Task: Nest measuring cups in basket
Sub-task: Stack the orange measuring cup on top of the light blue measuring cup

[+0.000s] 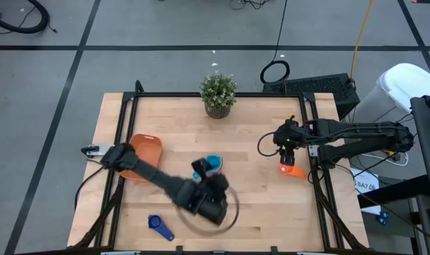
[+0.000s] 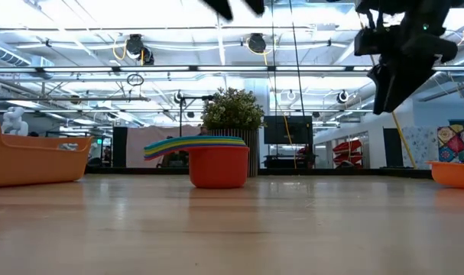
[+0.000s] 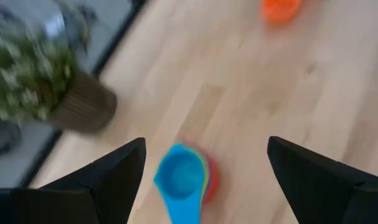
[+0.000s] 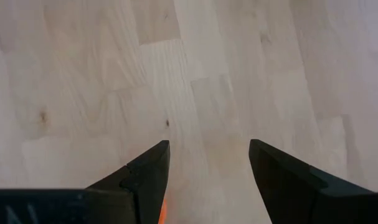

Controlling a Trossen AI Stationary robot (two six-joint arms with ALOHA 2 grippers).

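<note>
High view first: we take the nested stack of measuring cups (image 1: 213, 164) as our landmark, sitting mid-table with a light blue cup on top. Our left gripper (image 1: 202, 172) hangs just beside and above that stack; in the left wrist view its fingers (image 3: 114, 174) stand wide apart with nothing between them, the stack (image 3: 184, 177) centred in the gap. The basket (image 1: 145, 152) lies to the left of the stack, well apart. A dark blue cup (image 1: 159, 225) lies alone, nearer the table's front edge than the stack. An orange cup (image 1: 292, 170) lies far to the right of the stack, and our right gripper (image 1: 285, 145) hovers over it, fingers (image 4: 148, 171) parted and empty, an orange sliver showing low between them.

We judge 2 cups are not yet nested. To do the step well, we should drop the right gripper straight onto the orange cup's handle or rim, close squarely, and keep the left arm clear of the path toward the stack. The potted plant (image 1: 218, 93) stands behind the stack; we avoid it.
</note>
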